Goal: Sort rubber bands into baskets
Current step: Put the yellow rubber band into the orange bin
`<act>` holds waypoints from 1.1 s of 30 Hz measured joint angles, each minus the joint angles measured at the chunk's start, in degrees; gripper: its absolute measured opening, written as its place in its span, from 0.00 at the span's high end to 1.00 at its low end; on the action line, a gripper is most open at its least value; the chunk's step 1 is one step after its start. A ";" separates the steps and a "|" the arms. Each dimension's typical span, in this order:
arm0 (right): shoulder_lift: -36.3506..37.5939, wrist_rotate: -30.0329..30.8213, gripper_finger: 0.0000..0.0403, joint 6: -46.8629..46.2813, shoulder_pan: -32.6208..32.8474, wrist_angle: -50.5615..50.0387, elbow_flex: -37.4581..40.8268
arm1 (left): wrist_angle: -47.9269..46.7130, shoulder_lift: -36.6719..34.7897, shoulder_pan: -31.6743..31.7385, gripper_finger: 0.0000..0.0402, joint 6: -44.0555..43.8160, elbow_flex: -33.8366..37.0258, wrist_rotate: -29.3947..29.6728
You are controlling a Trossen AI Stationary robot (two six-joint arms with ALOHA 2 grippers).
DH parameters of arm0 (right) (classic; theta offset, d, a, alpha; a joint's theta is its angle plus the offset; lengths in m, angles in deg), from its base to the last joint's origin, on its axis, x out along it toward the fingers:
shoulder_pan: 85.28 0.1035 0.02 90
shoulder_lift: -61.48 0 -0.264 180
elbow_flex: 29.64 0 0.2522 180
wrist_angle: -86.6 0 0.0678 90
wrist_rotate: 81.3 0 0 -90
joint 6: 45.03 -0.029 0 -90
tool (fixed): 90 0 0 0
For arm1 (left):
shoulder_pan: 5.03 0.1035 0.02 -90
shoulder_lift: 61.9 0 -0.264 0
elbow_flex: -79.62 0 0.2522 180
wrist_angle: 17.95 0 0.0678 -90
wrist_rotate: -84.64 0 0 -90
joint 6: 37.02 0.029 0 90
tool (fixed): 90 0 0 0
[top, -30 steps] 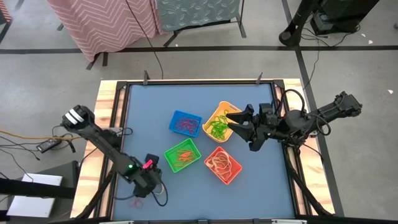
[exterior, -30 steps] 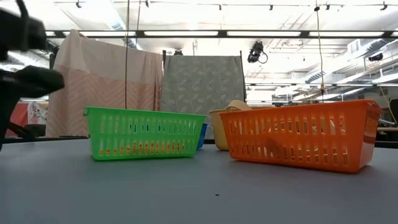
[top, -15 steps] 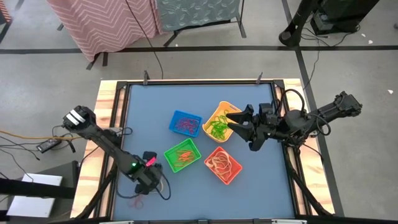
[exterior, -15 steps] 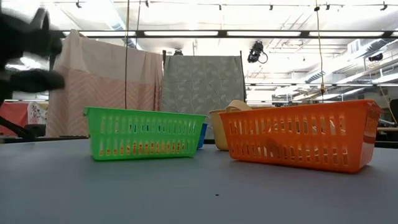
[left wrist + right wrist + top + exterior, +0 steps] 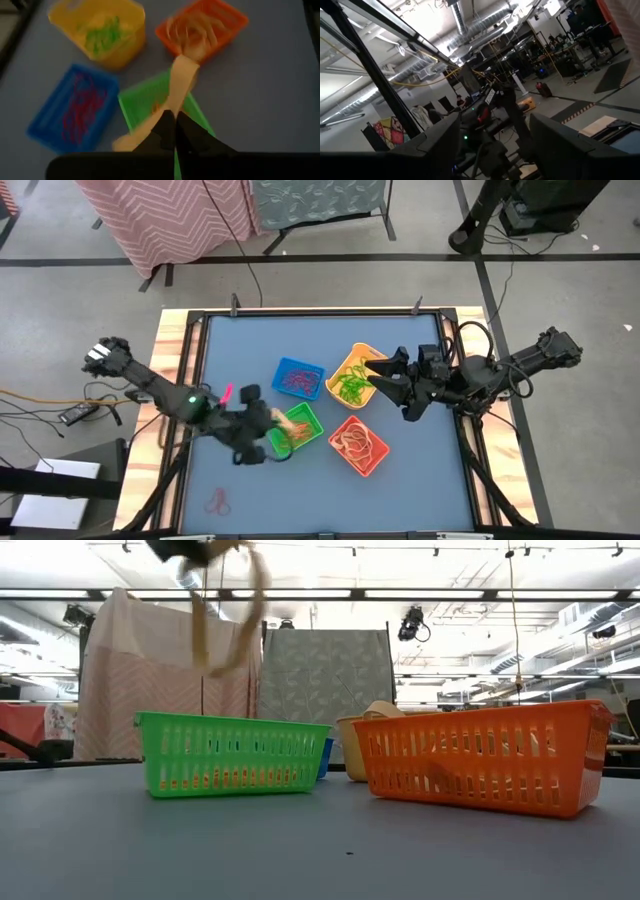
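I have the left pincer (image 5: 281,423) clamped on a tan band (image 5: 181,80), hanging over the green basket (image 5: 293,430) at frame centre; the right pincer (image 5: 383,384) waits with fingers spread above the yellow basket (image 5: 352,375), right of centre; a red band (image 5: 217,501) lies on the desk (image 5: 420,480), lower left.
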 joint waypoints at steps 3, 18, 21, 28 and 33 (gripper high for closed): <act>0.00 0.28 0.38 0.33 -0.17 0.85 0.00 | 7.54 3.68 4.29 1.00 6.80 -1.33 0.18; 0.51 1.60 0.38 5.09 -0.44 6.98 0.00 | 65.97 27.12 14.24 1.00 11.55 -1.77 -10.84; 0.76 1.55 0.38 5.22 -0.44 6.96 0.00 | 67.32 29.90 14.16 1.00 9.67 -1.77 -10.86; 0.79 1.53 0.38 5.37 -0.44 6.93 0.00 | 69.66 36.73 14.16 0.99 5.51 -1.71 -10.77; 0.79 1.53 0.38 5.37 -0.44 6.87 0.00 | 73.04 40.46 14.46 0.97 5.10 -1.71 -10.75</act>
